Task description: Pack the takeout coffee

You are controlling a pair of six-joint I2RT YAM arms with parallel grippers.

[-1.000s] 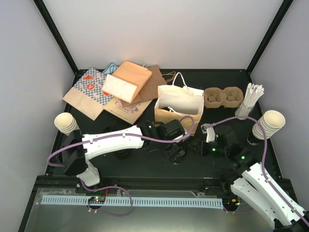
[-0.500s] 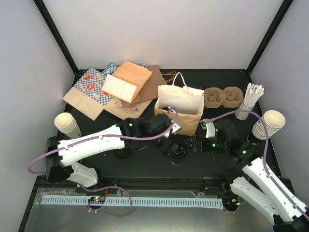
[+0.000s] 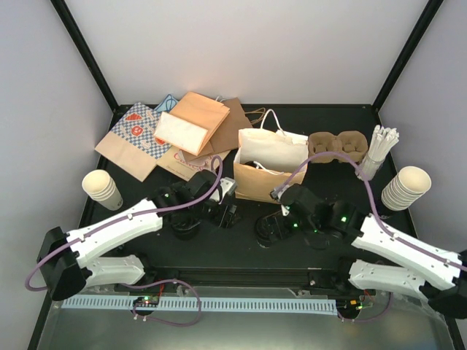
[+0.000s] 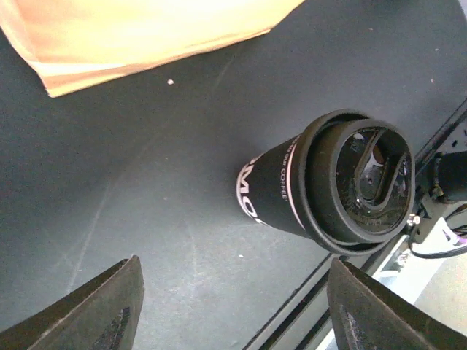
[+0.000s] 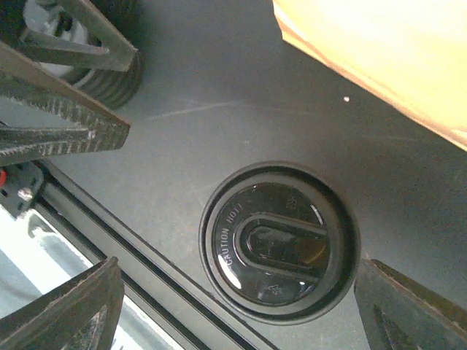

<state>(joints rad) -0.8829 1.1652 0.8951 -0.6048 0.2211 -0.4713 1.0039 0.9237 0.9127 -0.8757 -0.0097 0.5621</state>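
A black takeout cup with a black lid [image 3: 265, 230] stands on the table in front of the open paper bag [image 3: 271, 163]. It shows from the side in the left wrist view [image 4: 321, 184] and from above in the right wrist view [image 5: 279, 242]. My right gripper [image 3: 276, 223] hangs open right over the lid, its fingertips [image 5: 69, 310] wide on both sides and not touching it. My left gripper [image 3: 228, 213] is open and empty to the left of the cup, its fingertips [image 4: 98, 306] apart from it. The brown pulp two-cup carrier [image 3: 337, 146] lies at the back right.
A stack of black lids [image 3: 184, 227] sits under the left arm. Lidless cream cup stacks stand at the far left [image 3: 101, 187] and far right [image 3: 406, 188]. Straws [image 3: 379, 151] stand at the back right. Flat paper bags [image 3: 175, 135] lie at the back left.
My left gripper has drawn back to the left, away from the lidded cup. My right arm has swung left and now hangs over the cup's lid.
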